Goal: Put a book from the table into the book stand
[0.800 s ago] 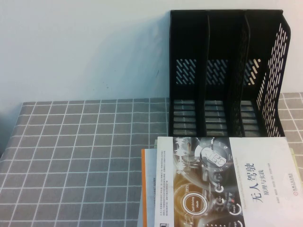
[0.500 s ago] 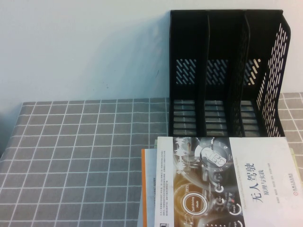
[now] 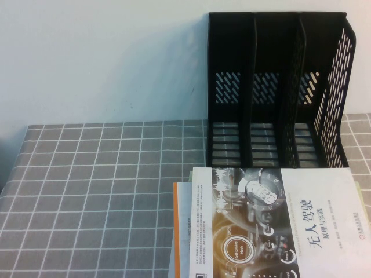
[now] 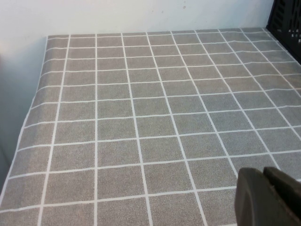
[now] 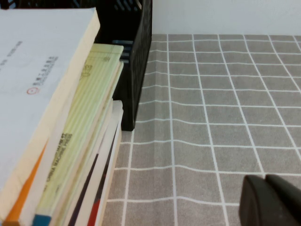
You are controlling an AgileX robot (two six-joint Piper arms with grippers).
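The book (image 3: pixel 272 223), white cover with black Chinese title and dark orange dial artwork, lies flat on top of a stack at the front right of the table (image 3: pixel 104 191). Its cover and page edges show in the right wrist view (image 5: pixel 33 70). The black book stand (image 3: pixel 272 87) stands upright behind it against the wall, its three slots empty; one corner shows in the right wrist view (image 5: pixel 136 56). My left gripper (image 4: pixel 268 193) is shut and empty, low over the bare cloth. My right gripper (image 5: pixel 270 200) is shut and empty, over the cloth beside the stack. Neither gripper shows in the high view.
Under the book lies a white book with an orange edge (image 3: pixel 179 231). The stack also holds a yellow-green book (image 5: pixel 87 136) and others below. A pale wall (image 3: pixel 104 58) stands behind the table. The table's left edge (image 4: pixel 28 127) drops away.
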